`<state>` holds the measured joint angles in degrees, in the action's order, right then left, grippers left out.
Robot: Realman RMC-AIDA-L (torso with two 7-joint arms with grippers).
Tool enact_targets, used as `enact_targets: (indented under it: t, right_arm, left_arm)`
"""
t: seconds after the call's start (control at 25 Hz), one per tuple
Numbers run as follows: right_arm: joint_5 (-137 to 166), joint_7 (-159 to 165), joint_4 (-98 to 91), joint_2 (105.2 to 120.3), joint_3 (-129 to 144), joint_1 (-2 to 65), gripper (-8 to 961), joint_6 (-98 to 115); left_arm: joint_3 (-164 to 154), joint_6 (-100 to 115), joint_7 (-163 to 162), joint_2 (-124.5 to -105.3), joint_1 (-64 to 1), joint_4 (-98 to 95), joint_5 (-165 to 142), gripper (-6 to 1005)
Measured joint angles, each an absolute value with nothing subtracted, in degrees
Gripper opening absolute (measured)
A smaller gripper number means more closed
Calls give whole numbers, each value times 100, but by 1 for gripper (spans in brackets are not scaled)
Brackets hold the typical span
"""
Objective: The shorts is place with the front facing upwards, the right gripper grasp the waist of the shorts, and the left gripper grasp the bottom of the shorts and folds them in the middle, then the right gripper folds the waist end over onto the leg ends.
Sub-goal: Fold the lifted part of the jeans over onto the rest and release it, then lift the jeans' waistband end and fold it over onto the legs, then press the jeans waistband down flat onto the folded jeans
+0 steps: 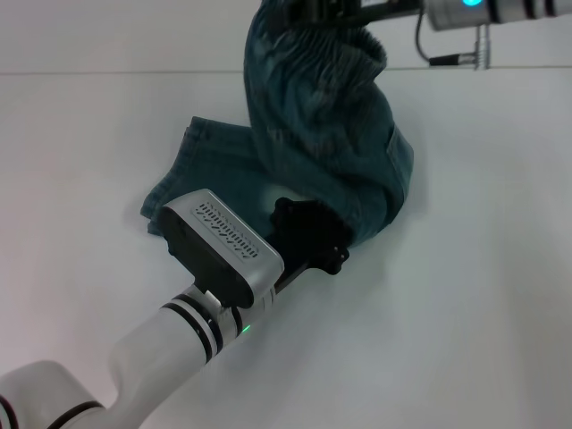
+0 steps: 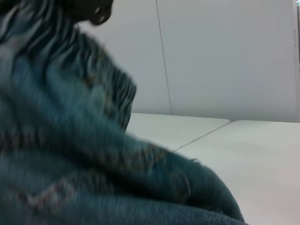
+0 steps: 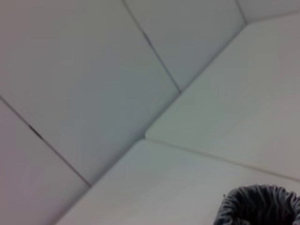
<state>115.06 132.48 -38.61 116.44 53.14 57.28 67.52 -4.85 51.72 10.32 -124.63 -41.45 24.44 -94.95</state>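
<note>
The blue-green denim shorts (image 1: 331, 125) hang bunched from the top of the head view. Their lower part lies flat on the white table (image 1: 465, 313). My right gripper (image 1: 313, 11) is shut on the gathered waist (image 1: 326, 45) and holds it high above the table. A bit of that waist (image 3: 260, 206) shows in the right wrist view. My left gripper (image 1: 313, 234) rests low against the near fold of the shorts, a little above the table. The left and lower part of the left wrist view is filled by the shorts (image 2: 70, 140), with the right gripper (image 2: 96, 11) above them.
The white table stretches bare to the right and toward the front. A seam (image 2: 201, 136) runs between table panels, and a pale wall stands behind. My left arm (image 1: 161, 344) crosses the lower left of the head view.
</note>
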Motion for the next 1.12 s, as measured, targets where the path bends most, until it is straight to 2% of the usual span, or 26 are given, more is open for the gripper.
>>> enact_targets:
  t: [0.32, 0.44, 0.64, 0.8, 1.12]
  right_arm:
    - [11824, 13170, -3449, 11889, 6039, 6042, 206, 6070]
    - [11912, 13176, -3472, 11924, 6194, 6053, 212, 6044]
    - [11957, 13166, -3499, 11924, 6210, 5959, 417, 6128]
    - [11858, 13162, -3771, 11929, 6107, 5705, 510, 6207]
    - [10472, 12761, -4854, 11908, 5853, 4462, 698, 6440]
  left_arm:
    - [-482, 5402, 1045, -12463, -3998, 2480, -9755, -1]
    - [-470, 5664, 1119, -12463, -3828, 2482, -9788, 0]
    - [-409, 5966, 1162, -12463, -3532, 2422, -9790, 0]
    - [-404, 6187, 1234, -12463, -3332, 2412, -9797, 0]
    - [225, 6992, 1628, -12463, -2707, 2395, -9787, 0]
